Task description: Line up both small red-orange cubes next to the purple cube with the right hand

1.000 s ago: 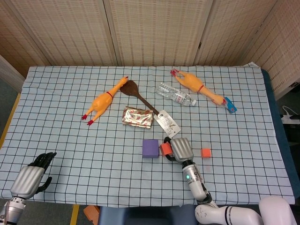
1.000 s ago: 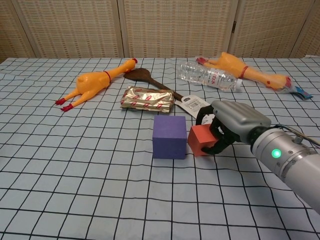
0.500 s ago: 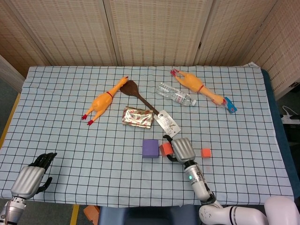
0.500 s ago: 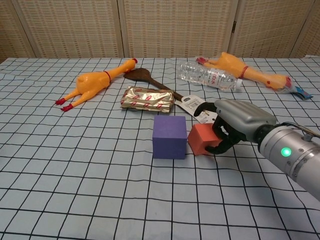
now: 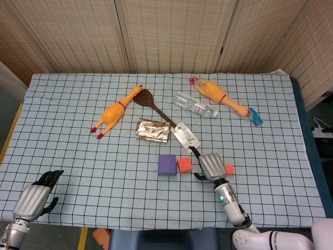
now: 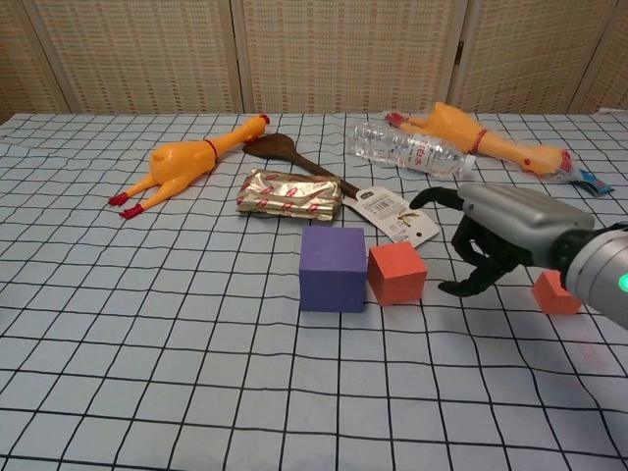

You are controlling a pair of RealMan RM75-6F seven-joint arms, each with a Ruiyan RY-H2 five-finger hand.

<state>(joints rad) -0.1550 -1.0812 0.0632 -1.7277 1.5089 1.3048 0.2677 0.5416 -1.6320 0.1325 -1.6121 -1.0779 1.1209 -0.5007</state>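
Purple cube [image 6: 333, 267] sits mid-table. First red-orange cube [image 6: 396, 273] stands just beside it on the right, turned a little off square, faces nearly touching.

Second red-orange cube [image 6: 556, 291] lies well to the right, partly hidden behind the right forearm in the chest view; in the head view [image 5: 228, 169] it shows just right of the hand.

Right hand [image 6: 491, 242] hovers between the two small cubes, fingers spread and curled downward, holding nothing. Left hand [image 5: 37, 191] hovers above the near left corner of the table, fingers curled; nothing seen in it.

Judgement: one cube placed, one to fetch. The small cube looks like light foam or soft plastic, matte, not slippery, stiff enough to pinch. Best hold is thumb on one side face and fingers on the opposite face. It is light enough to skid if nudged, so close on it from above. Setting it down may bump the placed cube.

Far side: two rubber chickens [image 5: 115, 113], wooden spoon [image 5: 152, 103], foil packet [image 5: 153, 130], bottle [image 5: 195, 104].
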